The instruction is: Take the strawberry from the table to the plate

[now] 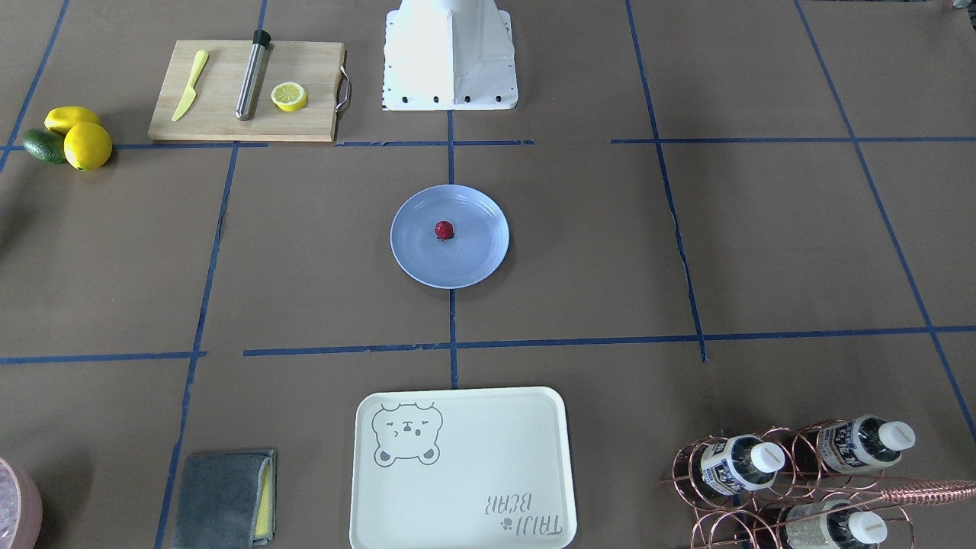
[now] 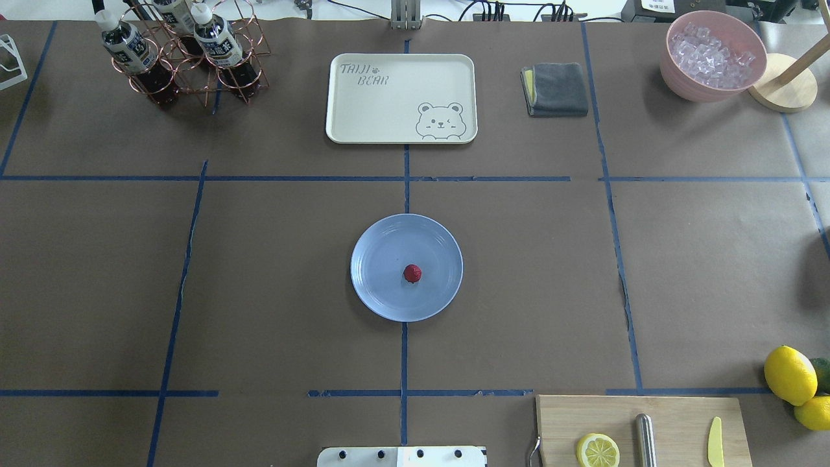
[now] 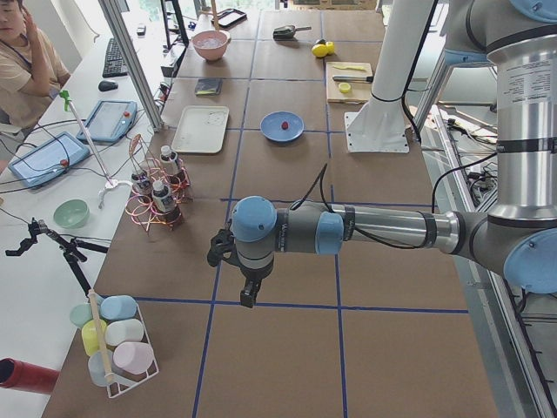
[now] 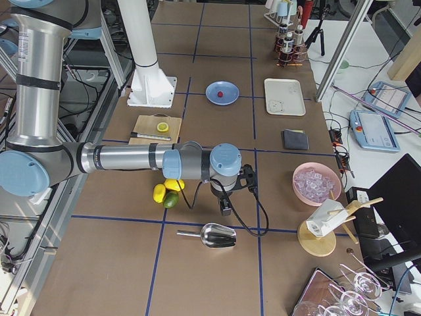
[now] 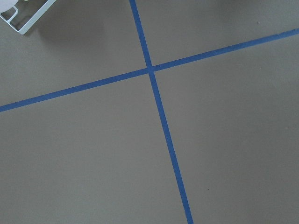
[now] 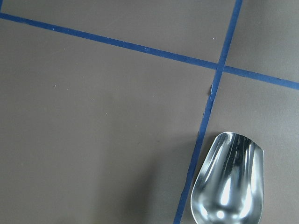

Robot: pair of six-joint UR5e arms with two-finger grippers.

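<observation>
The small dark-red strawberry lies near the middle of the round light-blue plate, which sits at the centre of the brown-paper table. Neither gripper is near it. In the exterior left view my left gripper hangs over bare table far from the plate. My right gripper shows in the exterior right view, beside the lemons and above a metal scoop. Only the side views show the grippers, so I cannot tell whether either is open or shut.
A wooden cutting board holds a lemon half, a steel rod and a yellow knife. Lemons and an avocado lie beside it. The bear tray, bottle rack, grey cloth, ice bowl and scoop are also here.
</observation>
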